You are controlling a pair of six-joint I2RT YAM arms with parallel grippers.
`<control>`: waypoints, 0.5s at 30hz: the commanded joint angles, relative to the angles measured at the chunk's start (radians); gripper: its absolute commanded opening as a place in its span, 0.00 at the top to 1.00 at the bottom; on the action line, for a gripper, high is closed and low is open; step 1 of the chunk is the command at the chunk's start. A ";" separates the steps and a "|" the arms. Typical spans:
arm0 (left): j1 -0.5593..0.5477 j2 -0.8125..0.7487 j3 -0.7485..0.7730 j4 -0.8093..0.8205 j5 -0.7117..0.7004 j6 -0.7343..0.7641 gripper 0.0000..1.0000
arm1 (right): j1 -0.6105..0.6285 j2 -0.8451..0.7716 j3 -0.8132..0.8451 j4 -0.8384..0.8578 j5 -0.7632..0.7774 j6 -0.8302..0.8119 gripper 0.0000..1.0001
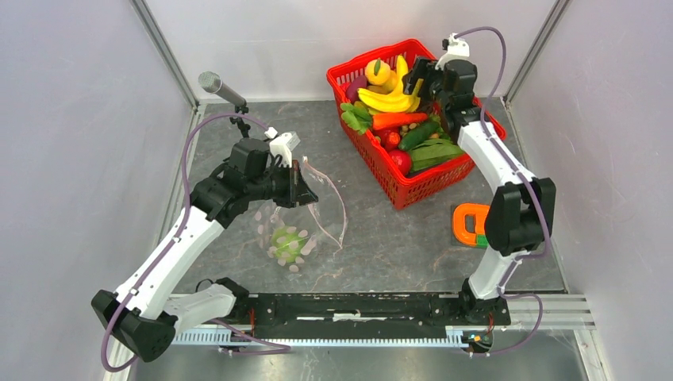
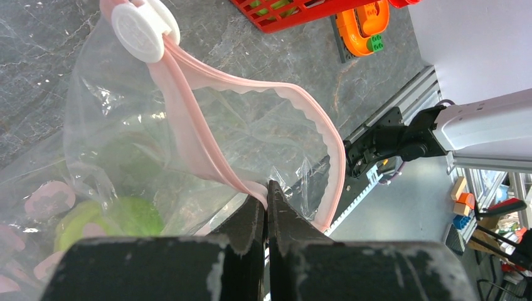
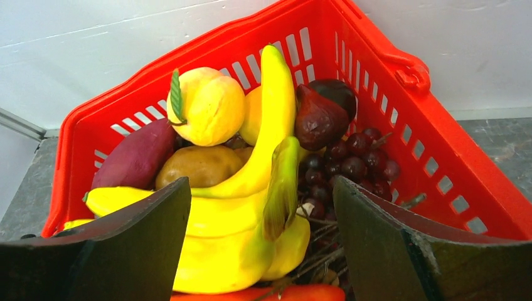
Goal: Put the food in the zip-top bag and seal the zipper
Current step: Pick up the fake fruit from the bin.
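Pink-dotted clear bag (image 1: pixel 274 234) is held at its rim by the left tool (image 1: pixel 306 190) over the grey bench (image 1: pixel 381 246), with a green food piece (image 1: pixel 286 241) inside. The right tool (image 1: pixel 418 79) sits over the bananas (image 1: pixel 385 101) in the red basket (image 1: pixel 379 171).

From the left wrist, the tool (image 2: pixel 266 194) is pinched shut on the pink zipper (image 2: pixel 188 135). The mouth gapes, and a white slider (image 2: pixel 141 28) sits at the far end.

From the right wrist, the tool (image 3: pixel 260 188) stands wide, its fingers (image 3: pixel 138 244) flanking the bananas (image 3: pixel 232 232) without gripping them.

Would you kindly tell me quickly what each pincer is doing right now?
Left pincer: closed, pinching the zip-top bag at its mouth edge.
Right pincer: open, holding nothing, poised over the banana bunch.
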 commanded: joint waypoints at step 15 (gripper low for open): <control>-0.006 -0.049 -0.018 0.016 -0.032 0.025 0.98 | 0.009 0.059 0.072 -0.016 -0.017 -0.039 0.51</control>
